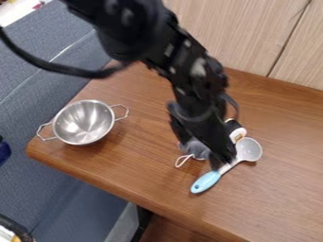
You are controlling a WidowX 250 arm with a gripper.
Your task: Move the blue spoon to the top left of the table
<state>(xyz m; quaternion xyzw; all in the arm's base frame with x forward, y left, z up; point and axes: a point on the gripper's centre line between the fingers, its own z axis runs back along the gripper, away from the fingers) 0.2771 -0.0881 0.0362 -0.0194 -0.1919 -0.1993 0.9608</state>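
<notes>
From here, the spoon with light-blue handle and pale grey bowl (230,166) lies right of centre on the brown wooden counter (139,172), the black pincer (220,159) at its neck; whether gripped, I can't tell. The whole move to top left remains.

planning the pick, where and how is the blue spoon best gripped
Probably by the blue handle, from straight above, closing across its width: it lies flat and is long and slim, while the scoop end is broad and round.
</notes>
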